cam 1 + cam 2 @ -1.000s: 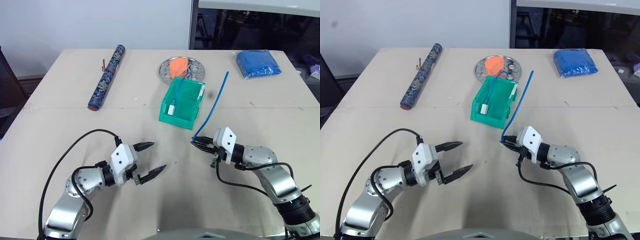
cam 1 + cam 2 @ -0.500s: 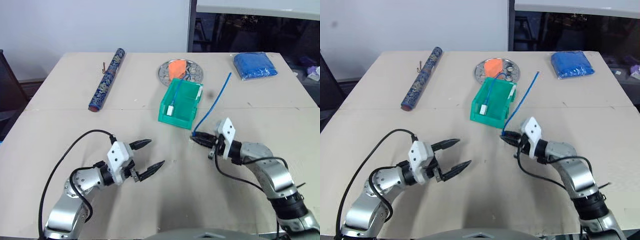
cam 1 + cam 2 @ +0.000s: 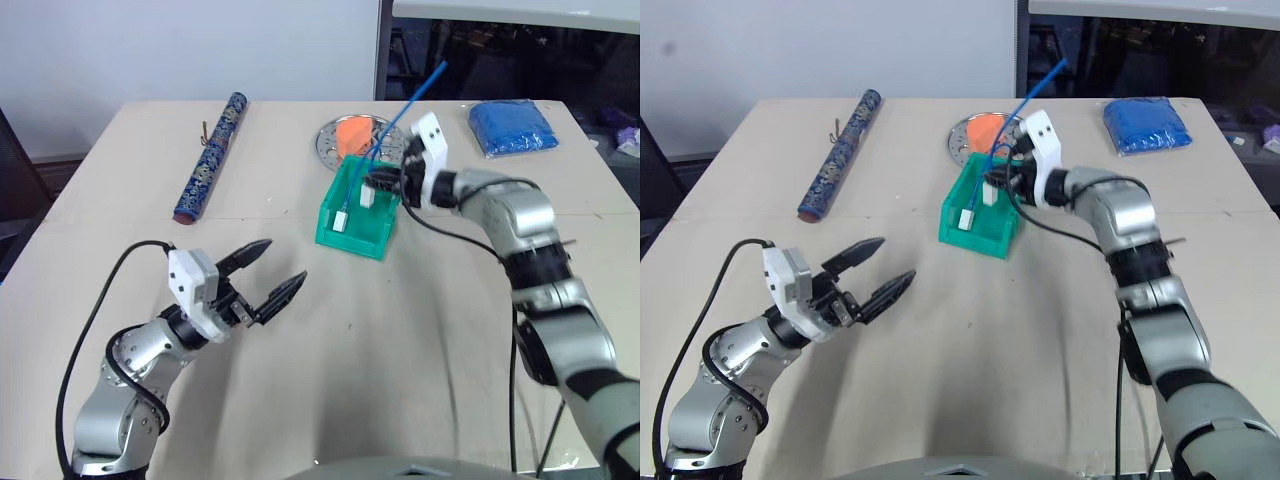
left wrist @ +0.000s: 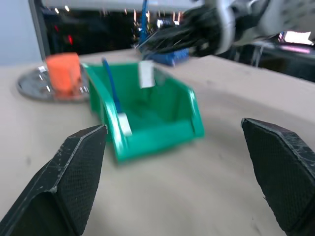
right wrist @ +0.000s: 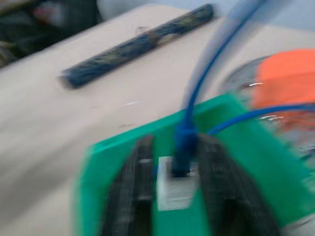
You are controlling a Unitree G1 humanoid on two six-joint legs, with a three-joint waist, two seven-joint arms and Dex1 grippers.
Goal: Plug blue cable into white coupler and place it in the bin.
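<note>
Right gripper (image 3: 372, 187) had swung up from the table to over the green bin (image 3: 345, 233), fingers slightly apart around the white coupler (image 5: 174, 183) (blue cable (image 3: 408, 95) plugged in, sticking up behind). Coupler hung just above the bin's inside, where another blue cable with a white end lay. Left gripper (image 3: 270, 272) had risen a bit, spread wide, holding nothing, well short of the bin.
</note>
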